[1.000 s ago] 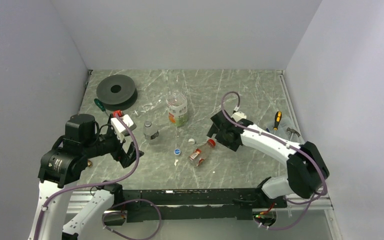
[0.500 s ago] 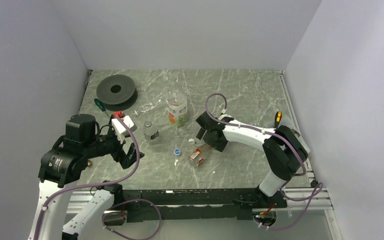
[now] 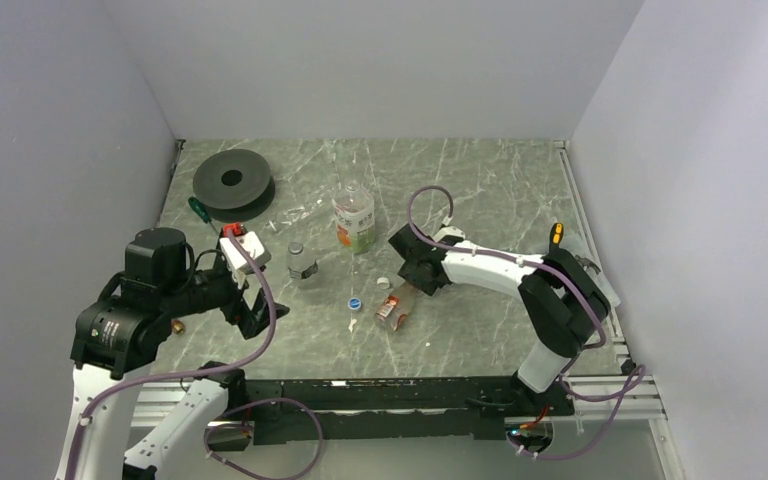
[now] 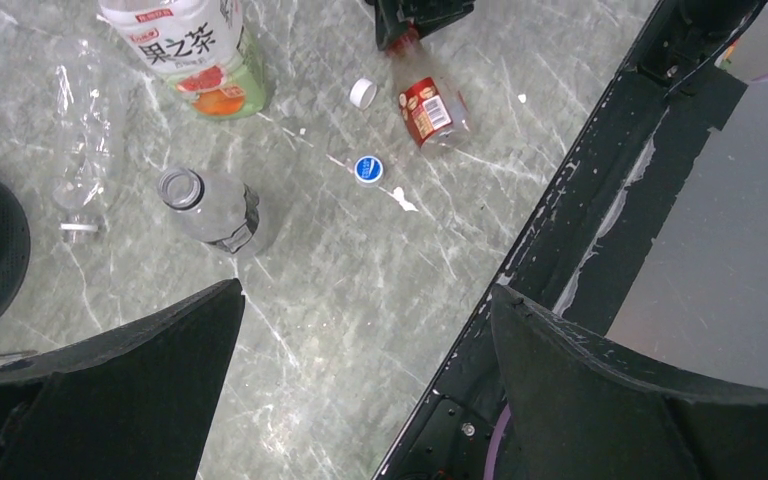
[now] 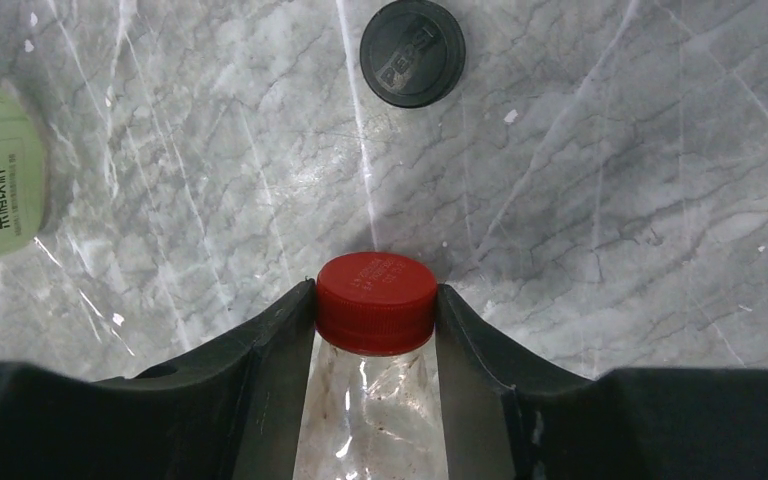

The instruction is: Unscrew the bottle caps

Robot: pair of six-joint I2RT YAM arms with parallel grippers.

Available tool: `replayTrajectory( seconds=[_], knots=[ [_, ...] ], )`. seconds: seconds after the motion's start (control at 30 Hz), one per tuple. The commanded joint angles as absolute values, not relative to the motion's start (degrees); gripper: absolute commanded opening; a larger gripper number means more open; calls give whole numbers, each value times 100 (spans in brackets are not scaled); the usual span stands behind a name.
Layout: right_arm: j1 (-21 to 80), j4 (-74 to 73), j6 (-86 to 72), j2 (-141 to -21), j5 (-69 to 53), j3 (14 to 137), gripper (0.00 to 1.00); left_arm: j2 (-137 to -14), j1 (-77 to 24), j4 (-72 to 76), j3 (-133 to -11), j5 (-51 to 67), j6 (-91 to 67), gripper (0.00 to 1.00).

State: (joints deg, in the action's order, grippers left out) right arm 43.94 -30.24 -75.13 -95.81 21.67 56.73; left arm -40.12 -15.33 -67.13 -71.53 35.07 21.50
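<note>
A small red-brown-labelled bottle (image 3: 394,310) lies on its side on the marble table. In the right wrist view both fingers of my right gripper (image 5: 376,300) press against the sides of its red cap (image 5: 376,290). A black cap (image 5: 412,52) lies loose beyond it. A blue cap (image 4: 367,169) and a white cap (image 4: 362,93) rest on the table near the lying bottle (image 4: 428,105). The large green-labelled bottle (image 3: 354,218) and the small clear bottle (image 3: 302,262) stand upright with no caps on. My left gripper (image 4: 365,300) hovers open over the near left, holding nothing.
A large black disc (image 3: 232,180) sits at the back left with a green screwdriver (image 3: 198,208) beside it. A crushed clear bottle (image 4: 80,120) lies near the large one. An orange-handled screwdriver (image 3: 554,238) lies at the right edge.
My right arm slid left to the lying bottle's neck and its jaws closed from wide open onto the red cap. The left arm barely shifted.
</note>
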Motion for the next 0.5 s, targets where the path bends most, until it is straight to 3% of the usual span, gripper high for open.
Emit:
replayTrajectory(
  seconds=[0.0,0.13,0.47],
  knots=[
    [4488,-2794,-7454,-9661,2384,5556,40,-4051,-1503,-6611,-7399,3884,2057,99],
    [4653,-2828,-7274,-9268,2771,5557,24,-4083,-1503,-6418,-7411,4000,1726,99],
    [6195,-2775,-6089,-7325,4555,6581,11,-4530,-1503,-5345,-7130,4560,177,99]
  ],
)
